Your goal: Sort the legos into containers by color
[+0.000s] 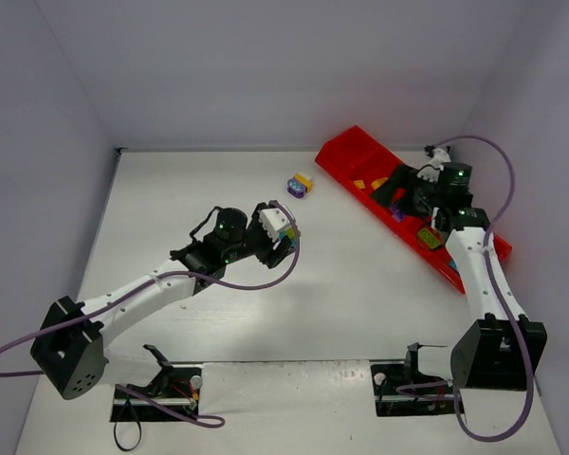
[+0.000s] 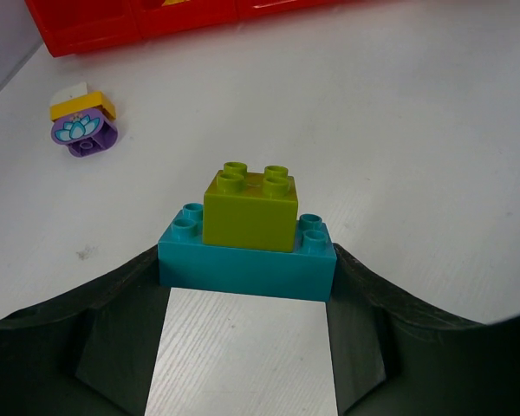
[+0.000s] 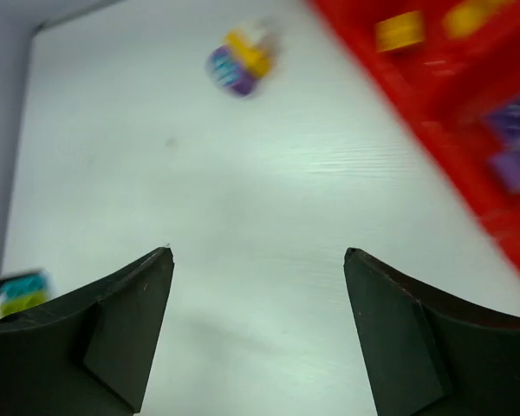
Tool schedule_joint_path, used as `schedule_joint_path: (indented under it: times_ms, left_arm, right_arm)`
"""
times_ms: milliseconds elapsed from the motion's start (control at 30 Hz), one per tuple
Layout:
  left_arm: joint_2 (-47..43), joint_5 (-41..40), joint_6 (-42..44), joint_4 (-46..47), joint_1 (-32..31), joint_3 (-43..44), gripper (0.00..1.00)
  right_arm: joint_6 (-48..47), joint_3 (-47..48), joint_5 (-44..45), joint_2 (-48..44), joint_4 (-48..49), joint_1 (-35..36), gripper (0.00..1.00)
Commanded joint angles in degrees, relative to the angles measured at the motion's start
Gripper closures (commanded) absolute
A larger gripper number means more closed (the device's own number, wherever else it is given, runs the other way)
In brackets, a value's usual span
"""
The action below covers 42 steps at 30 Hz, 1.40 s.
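- Two bricks sit in your left hand, stacked. The cyan brick is pinched between the fingers, and the lime green brick is studded on top of it.
- The cyan brick's long axis runs straight across, finger to finger, so your grip is on its short ends.
- From that hand, the red tray lies ahead and off to the right, well apart, with bare surface between.
- Your right hand is over the tray's middle. Its jaws are spread and there's nothing between them.
- That makes the right hand far nearer the compartments, and the left is the one with the load.
- One stack, two colours. By my read, it needs splitting before either brick can drop into a compartment.
- The loose purple-and-yellow piece rests on the surface just beyond your left hand, nearer to it than to the right.
- Yellow and purple bricks already lie in the tray. The wrist view is too blurred to say which compartments they're in.
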Motion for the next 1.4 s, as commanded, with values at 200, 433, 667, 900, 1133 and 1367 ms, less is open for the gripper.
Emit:
schedule_joint_path:
  times_ms: [200,433,667,900,1133,1367]
  left_arm:
    - [0.86,1.4,1.5,3.77,0.03,6.17,0.76]
    - [1.04,1.4,1.86,2.8,-0.06,7.49,0.76]
    - [0.95,1.67,1.86,2.45,-0.06,7.93,0.76]
    - [1.3,1.49,1.77,2.62,-0.06,8.1,0.76]
    - [1.3,1.31,1.5,3.15,-0.06,7.93,0.76]
    - [1.83,1.4,1.24,3.15,-0.06,7.31,0.76]
  right_arm:
    - [0.28,5.3,-19.63,2.96,5.69,19.02,0.21]
    - [1.87,6.0,-20.16,5.95,9.57,25.27,0.21]
    - [3.1,7.32,-20.6,8.67,12.29,28.52,0.23]
    - [3.54,7.85,-20.77,10.52,13.44,30.72,0.36]
    - [3.45,6.88,-21.04,10.7,13.53,30.81,0.64]
    - [2.4,6.62,-19.72,9.21,13.26,29.58,1.0]
